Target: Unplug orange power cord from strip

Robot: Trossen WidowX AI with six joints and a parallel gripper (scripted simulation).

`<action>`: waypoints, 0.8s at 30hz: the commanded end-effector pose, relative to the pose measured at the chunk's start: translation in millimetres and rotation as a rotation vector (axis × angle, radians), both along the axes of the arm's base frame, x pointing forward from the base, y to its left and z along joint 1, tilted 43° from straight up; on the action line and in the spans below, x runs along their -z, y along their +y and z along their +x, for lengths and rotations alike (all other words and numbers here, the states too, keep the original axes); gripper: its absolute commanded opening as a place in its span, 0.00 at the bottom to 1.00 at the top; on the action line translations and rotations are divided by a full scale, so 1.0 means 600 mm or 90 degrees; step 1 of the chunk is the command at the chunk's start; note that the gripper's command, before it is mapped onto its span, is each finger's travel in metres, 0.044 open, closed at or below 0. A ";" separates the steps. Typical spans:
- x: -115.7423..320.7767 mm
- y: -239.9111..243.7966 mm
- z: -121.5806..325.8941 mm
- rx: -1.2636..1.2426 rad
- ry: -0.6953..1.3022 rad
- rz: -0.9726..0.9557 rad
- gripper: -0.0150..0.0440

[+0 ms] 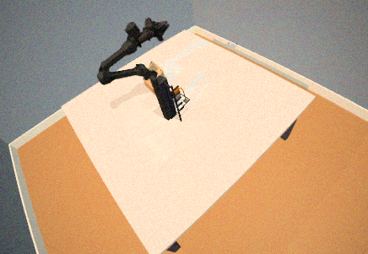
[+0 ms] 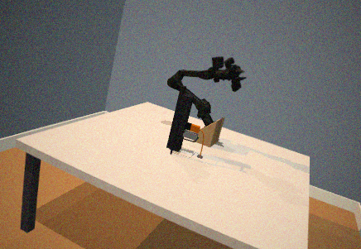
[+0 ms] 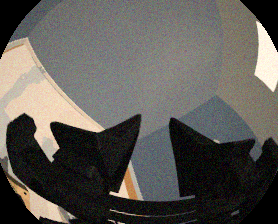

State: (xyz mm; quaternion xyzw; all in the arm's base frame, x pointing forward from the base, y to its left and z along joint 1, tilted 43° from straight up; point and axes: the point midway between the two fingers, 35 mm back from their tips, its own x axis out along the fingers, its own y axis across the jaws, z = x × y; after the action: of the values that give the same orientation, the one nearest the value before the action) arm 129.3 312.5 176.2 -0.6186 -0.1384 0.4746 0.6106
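Observation:
The orange plug [image 1: 177, 90] [image 2: 195, 128] sits high against the side of a tall upright black block [image 1: 165, 99] [image 2: 179, 122], which may be the power strip. Whether it is seated in a socket is too small to tell. Its thin orange cord [image 2: 202, 145] hangs down to the table. My gripper [image 1: 164, 29] [image 2: 243, 74] [image 3: 155, 119] is held high in the air, well away from plug, cord and block. Its fingers stand partly apart with nothing between them. The plug and strip do not show in the wrist view.
A tan board [image 1: 156, 69] [image 2: 213, 132] stands tilted on the pale table [image 1: 169, 180] [image 2: 257, 197], close beside the black block and the arm. A grey and white piece [image 2: 191, 136] sits under the plug. Walls rise behind the table.

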 end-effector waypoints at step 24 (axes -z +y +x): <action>0.254 -0.420 0.233 0.632 0.500 -0.859 0.53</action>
State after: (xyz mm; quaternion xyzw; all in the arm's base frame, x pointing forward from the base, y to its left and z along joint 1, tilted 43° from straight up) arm 267.1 80.5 23.4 -0.6483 0.6207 0.3265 0.2965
